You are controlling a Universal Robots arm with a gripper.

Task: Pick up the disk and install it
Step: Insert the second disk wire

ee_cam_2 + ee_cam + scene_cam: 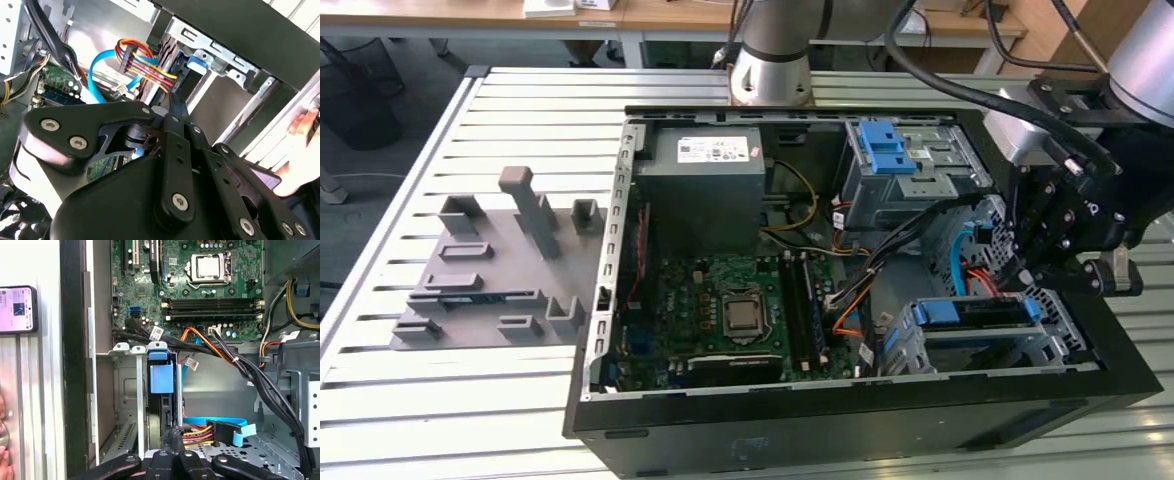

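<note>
We see the pincer [1038,288] at the exterior view's right, reaching down into the open black desktop computer case [854,420] on the pale slatted metal table [467,400]. In both wrist views its tips look pressed together w/ nothing between them [172,103] [175,441].

The flat silver hard disk w/ blue plastic side rails [974,312] sits in the silver metal drive cage [1047,350], lower right of the exterior view, just beside and below the pincer tips. We can't tell if they touch it.

Its blue rail faces up there, and its long axis runs approx. left-right across the frame. In the first wrist view the disk [166,410] stands on edge, blue tab on the end away from the pincer, w/ red, yellow and orange wires [197,434] just beside it.
</note>
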